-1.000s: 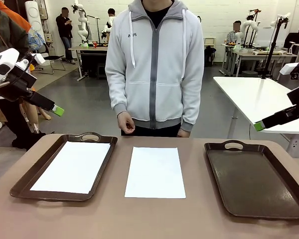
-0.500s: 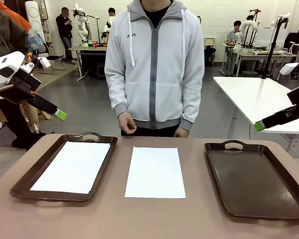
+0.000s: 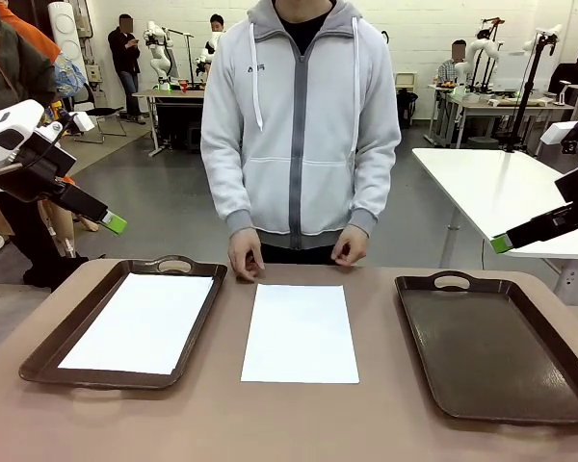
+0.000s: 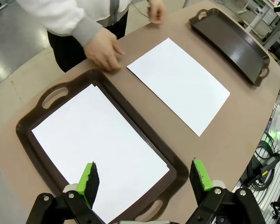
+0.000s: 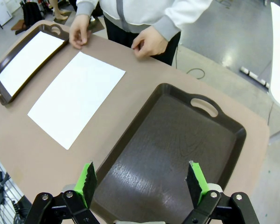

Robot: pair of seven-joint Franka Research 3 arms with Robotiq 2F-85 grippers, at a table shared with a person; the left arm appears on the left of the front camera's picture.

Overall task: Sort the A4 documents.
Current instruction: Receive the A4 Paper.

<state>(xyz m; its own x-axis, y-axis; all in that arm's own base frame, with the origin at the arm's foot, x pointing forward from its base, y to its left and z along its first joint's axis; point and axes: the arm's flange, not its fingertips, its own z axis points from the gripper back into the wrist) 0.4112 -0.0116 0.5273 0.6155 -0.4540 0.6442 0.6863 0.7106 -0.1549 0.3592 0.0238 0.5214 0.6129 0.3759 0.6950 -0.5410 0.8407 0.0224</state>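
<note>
Below the open, empty left pincer (image 4: pixel 144 175), one sheet (image 4: pixel 93 140) lies in a tray (image 4: pixel 140 133). Past it, a loose sheet (image 4: pixel 179 84) lies on the bench (image 4: pixel 242 130). The right pincer (image 5: pixel 141 176) is open too. I think the loose sheet needs picking up next.

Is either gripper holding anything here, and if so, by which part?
Nothing is held. The left gripper and the right gripper both hang open in the air; one sheet lies in a tray, another sheet flat on the table.

Matt white paper sheet (image 3: pixel 300 332), glossy dark-brown tray (image 3: pixel 491 346).
</note>
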